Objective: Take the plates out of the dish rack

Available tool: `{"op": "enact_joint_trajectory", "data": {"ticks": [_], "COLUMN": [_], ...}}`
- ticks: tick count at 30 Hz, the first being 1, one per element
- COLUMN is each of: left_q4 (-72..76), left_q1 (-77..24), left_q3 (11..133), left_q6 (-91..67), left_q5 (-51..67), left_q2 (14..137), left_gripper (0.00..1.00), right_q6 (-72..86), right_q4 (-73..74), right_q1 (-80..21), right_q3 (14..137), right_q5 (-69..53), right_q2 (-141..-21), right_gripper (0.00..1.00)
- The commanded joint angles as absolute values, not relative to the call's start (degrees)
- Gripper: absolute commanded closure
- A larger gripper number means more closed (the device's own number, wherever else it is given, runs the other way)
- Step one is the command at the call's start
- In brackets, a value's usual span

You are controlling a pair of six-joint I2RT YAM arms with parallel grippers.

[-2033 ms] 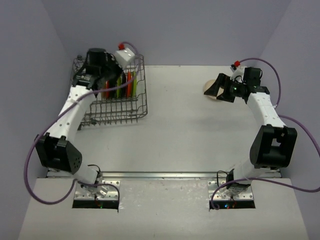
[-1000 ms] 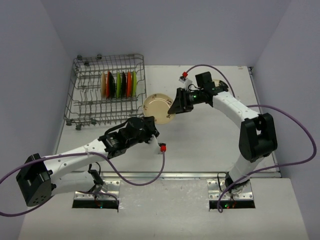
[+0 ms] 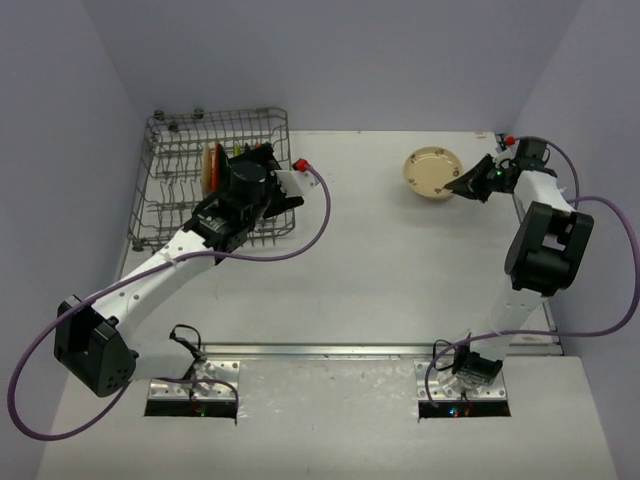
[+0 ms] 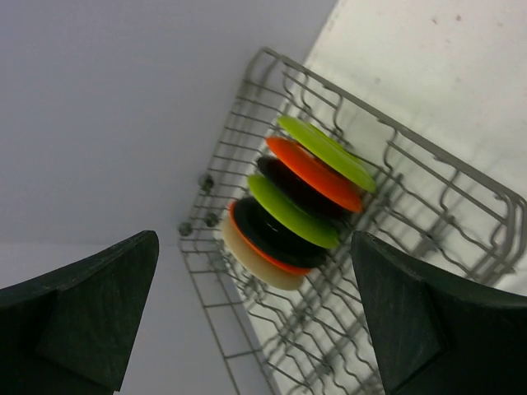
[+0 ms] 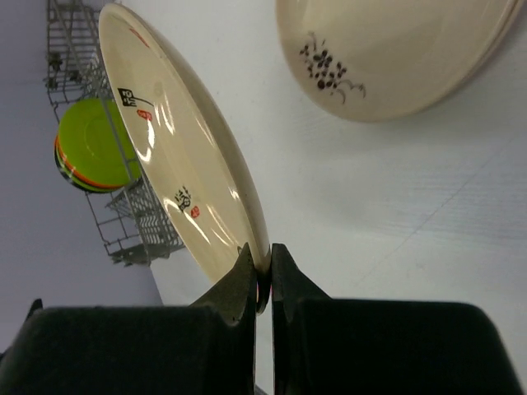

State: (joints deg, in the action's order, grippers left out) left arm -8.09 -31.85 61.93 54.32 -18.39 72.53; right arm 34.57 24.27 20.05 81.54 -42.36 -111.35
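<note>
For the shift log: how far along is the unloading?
Done: one cream round plate lies on the table. In hand: the right hand pinches a second cream plate by its rim. Left: lime, orange, black and cream plates stand in the grey wire dish rack.

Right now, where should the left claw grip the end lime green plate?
Probably its upper rim, from above: the end lime green plate stands on edge in the dish rack, one face free, an orange plate close behind the other.
</note>
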Motion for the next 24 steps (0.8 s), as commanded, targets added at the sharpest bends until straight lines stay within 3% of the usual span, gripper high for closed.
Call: {"op": "enact_joint_trajectory", "data": {"ticks": [1, 12, 17, 19, 20, 24], "left_q4": [-13.0, -14.9, -13.0, -12.4, -12.4, -16.2], "left_q1": [-30.7, -29.5, -28.8, -28.0, -27.2, -23.9], "left_q3": [59.7, 57.5, 56.3, 56.4, 56.8, 61.7], "left_q6": [42.6, 36.5, 35.6, 34.2, 33.7, 27.9], "left_q5": [-18.0, -18.0, -20.1, -20.8, -20.8, -18.6], "left_q2": [72.3, 70.9, 69.8, 69.4, 69.4, 71.1], "left_gripper": [0.0, 0.0, 0.0, 0.0, 0.0, 0.0], "right_q6": [36.1, 38.2, 37.7, 37.0, 36.7, 32.8], "right_q4": [22.7, 23.1, 25.7, 27.0, 27.3, 32.9], "right_q1": [20.9, 21.4, 21.4, 21.4, 21.4, 21.1], "right_q3": [88.3, 98.5, 101.2, 101.7, 101.9, 104.5], "right_q5": [-40.4, -37.7, -36.9, -36.1, -35.7, -32.8], "right_q2": [-115.7, -126.6, -129.1, -129.1, -128.9, -128.3], "right_gripper": [1.0, 0.96, 0.76, 0.58, 0.43, 0.26]}}
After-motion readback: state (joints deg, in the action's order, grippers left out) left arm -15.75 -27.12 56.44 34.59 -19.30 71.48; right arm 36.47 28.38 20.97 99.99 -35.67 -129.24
